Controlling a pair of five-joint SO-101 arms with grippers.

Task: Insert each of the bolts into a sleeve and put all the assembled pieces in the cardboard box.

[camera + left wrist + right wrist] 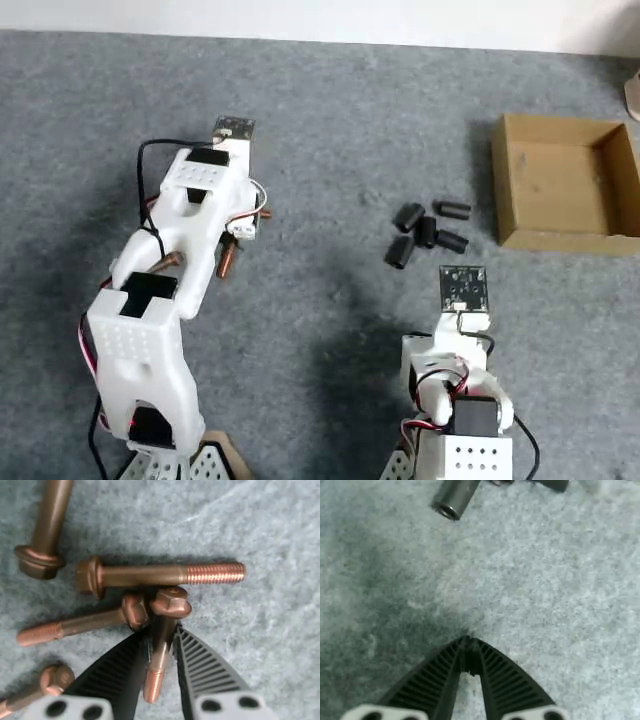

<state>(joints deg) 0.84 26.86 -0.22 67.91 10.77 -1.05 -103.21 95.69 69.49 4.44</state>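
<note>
Left gripper (161,630): jaws apparently pinching one bolt (170,604), its shank lengthwise between them and its head at the tips, against the other bolts (150,575). Right gripper (470,652): jaws pressed together, nearer the sleeves (425,235). Cardboard box (560,240) lies beyond them.

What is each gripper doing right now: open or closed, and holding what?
Left gripper: closed on a bolt, gripping its shank.
Right gripper: closed, holding nothing.
</note>
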